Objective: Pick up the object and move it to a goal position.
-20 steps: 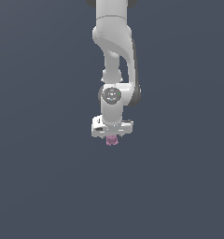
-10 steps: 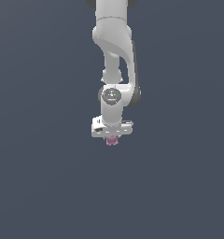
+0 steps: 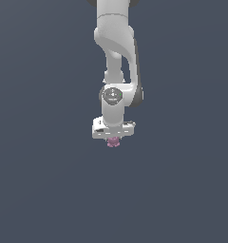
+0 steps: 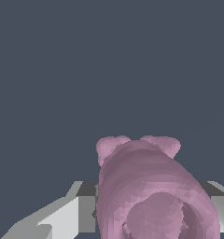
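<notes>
**Q:** What does the exterior view show?

**A:** A white Panda arm (image 3: 117,52) reaching down from the top edge against a plain slate-grey background. At its lower end is the gripper (image 3: 113,138), a pale crossbar with short fingers beneath. A small pink-mauve object (image 3: 113,141) protrudes just below the crossbar, centred under the wrist. No surface line or shadow is visible beneath it, so whether it rests on anything cannot be told from this view.

**Q:** How does the object look close up?

**A:** In the wrist view the object (image 4: 149,191) fills the lower middle of the picture. It is a dull pink-mauve, rounded, lumpy body with a faceted, matte surface. Two small knobby bumps stand out at its far end, side by side, slightly lighter in tone than the body. Nearer the camera a rounded, darker patch marks the end of the body. Its near part is cut off by the picture's edge.

**Q:** What is the state of the claw?

**A:** The grey fingers (image 4: 69,217) sit on either side of the object, one on each flank, their inner faces meeting its sides. The claw is pinching the object, which is narrower than the crossbar above it.

**Q:** Where, then, is the object?

**A:** Between the fingers, directly below the wrist, near the middle of the exterior view.
</notes>
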Tool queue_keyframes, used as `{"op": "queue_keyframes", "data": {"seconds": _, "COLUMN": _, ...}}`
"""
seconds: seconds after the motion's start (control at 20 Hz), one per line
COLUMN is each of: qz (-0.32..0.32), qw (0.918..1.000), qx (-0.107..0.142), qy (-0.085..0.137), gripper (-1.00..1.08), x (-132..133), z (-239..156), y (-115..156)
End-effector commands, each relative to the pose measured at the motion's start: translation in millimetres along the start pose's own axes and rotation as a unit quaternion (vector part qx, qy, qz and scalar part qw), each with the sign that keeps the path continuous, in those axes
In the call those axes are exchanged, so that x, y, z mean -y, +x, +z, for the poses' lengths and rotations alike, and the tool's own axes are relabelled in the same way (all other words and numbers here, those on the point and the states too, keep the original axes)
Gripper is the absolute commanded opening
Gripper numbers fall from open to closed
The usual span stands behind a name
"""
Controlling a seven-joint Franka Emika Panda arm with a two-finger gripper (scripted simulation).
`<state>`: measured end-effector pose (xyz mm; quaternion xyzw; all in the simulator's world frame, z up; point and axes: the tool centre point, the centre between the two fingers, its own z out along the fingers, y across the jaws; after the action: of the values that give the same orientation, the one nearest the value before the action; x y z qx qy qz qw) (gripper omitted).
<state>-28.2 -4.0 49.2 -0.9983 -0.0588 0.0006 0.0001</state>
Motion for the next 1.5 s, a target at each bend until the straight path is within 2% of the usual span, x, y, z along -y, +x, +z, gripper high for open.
{"op": "queue_keyframes", "data": {"seconds": 0.0, "qz": 0.000, "qw": 1.0000, "qx": -0.001, "qy": 0.000, "gripper": -1.00, "x": -4, "z": -10, "y": 0}}
{"op": "queue_keyframes", "data": {"seconds": 0.45, "qz": 0.000, "qw": 1.0000, "qx": -0.001, "qy": 0.000, "gripper": -1.00, "x": -29, "z": -76, "y": 1}}
{"op": "queue_keyframes", "data": {"seconds": 1.45, "qz": 0.000, "qw": 1.0000, "qx": -0.001, "qy": 0.001, "gripper": -1.00, "x": -110, "z": -288, "y": 5}}
